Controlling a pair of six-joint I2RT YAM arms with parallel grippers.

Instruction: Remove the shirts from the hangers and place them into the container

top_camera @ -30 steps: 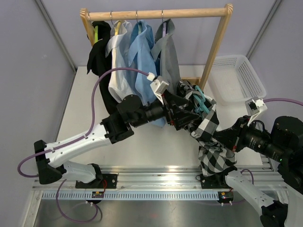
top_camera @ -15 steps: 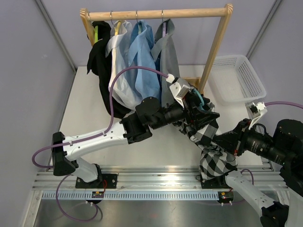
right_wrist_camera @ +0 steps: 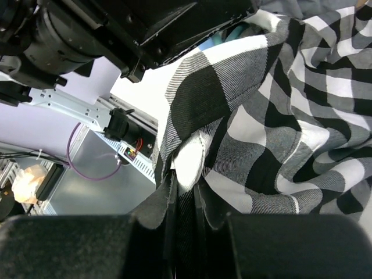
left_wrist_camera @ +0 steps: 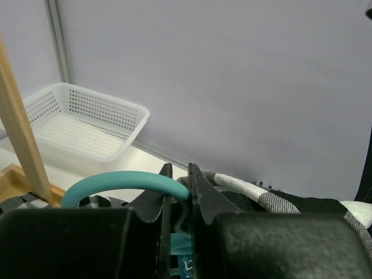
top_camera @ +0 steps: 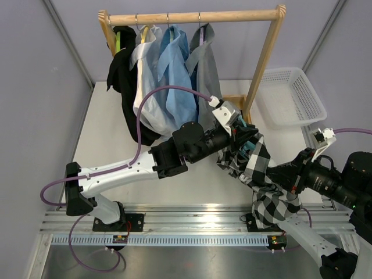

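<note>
Top external: checked shirt [top_camera: 261,165] apart from white basket [top_camera: 308,96].

- Left arm [top_camera: 110,173]: white moulded lower link, black cylindrical joint housings, black angular base block.
- Right arm [top_camera: 328,181]: black cylindrical motor housings, white lower link.
- Wrist blocks [top_camera: 224,111]: small, white, boxy, one per arm.
- Cables [top_camera: 171,87]: purple, one running to each wrist; another loops at the left base.
- Fingers [left_wrist_camera: 152,203]: matt black, tapering to thin tips.
</note>
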